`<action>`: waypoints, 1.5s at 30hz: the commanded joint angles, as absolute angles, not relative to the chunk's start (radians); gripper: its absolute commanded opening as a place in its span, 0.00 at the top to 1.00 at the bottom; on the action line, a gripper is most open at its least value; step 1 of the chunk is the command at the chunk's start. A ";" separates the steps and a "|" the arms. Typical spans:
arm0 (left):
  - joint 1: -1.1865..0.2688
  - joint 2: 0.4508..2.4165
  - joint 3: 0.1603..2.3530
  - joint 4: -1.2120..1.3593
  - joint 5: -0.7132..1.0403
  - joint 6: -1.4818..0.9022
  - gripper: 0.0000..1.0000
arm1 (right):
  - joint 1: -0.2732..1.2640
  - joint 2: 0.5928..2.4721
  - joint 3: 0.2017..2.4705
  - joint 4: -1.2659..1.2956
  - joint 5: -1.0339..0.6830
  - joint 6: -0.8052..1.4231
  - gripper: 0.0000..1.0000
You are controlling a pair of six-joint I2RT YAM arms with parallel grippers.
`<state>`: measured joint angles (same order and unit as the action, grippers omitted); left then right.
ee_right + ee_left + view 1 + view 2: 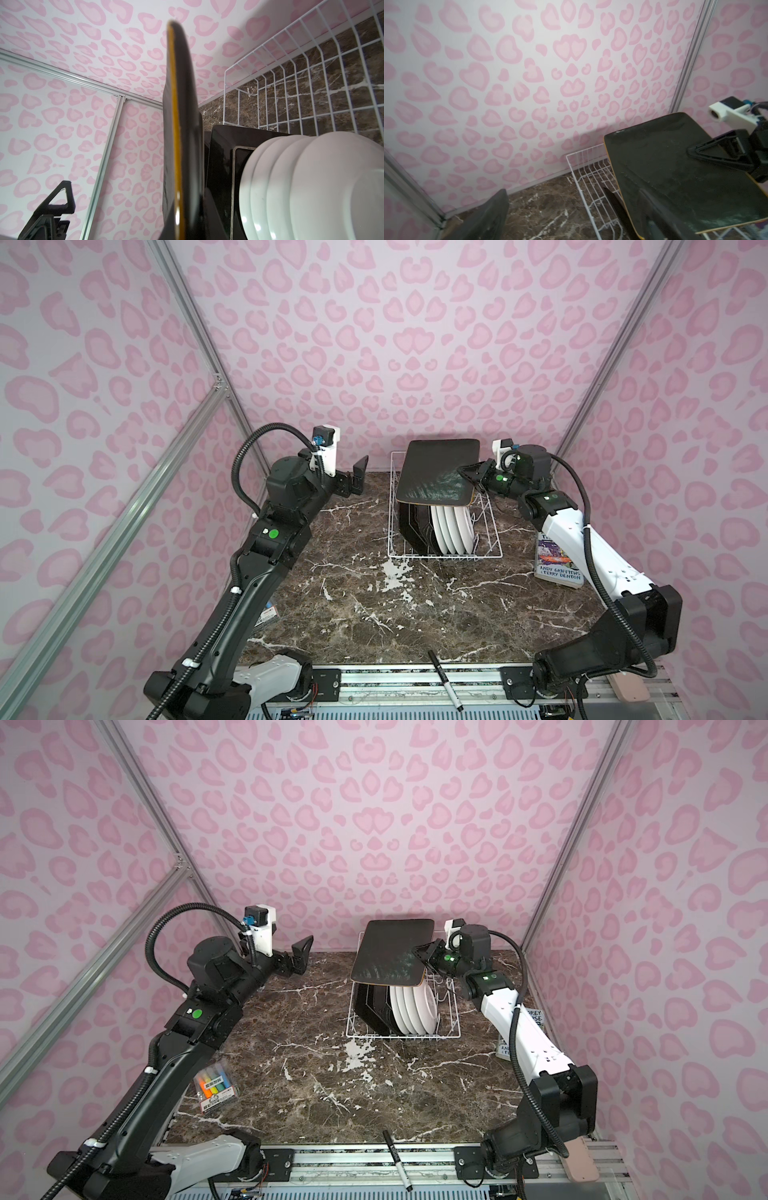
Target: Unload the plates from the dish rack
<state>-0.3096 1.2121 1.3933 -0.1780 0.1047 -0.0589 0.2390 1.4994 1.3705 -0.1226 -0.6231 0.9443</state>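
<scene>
The white wire dish rack (444,556) (403,1036) stands at the back middle of the marble table. Upright in it are dark square plates (415,526) (222,166) and several round white plates (453,531) (311,187). My right gripper (469,477) (419,957) (187,218) is shut on the right edge of one dark square plate (436,472) (390,952) (675,176), which hangs tilted above the rack, back side up. My left gripper (357,479) (301,957) (571,224) is open and empty, in the air left of the rack and apart from the plate.
An illustrated book (557,560) lies right of the rack, partly under the right arm. A black marker (444,680) rests on the front rail. A pack of highlighters (216,1085) lies by the left arm. Pink patterned walls close in the back and sides.
</scene>
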 commanded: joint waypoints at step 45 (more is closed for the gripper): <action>-0.249 1.673 1.512 -0.162 1.044 -0.692 0.46 | 0.301 1.603 1.365 0.256 -0.846 1.019 1.00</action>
<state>-0.2478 1.6680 1.5120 -0.1898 1.0058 -0.6907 0.3000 1.5940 1.3697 0.1040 -0.8089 0.9936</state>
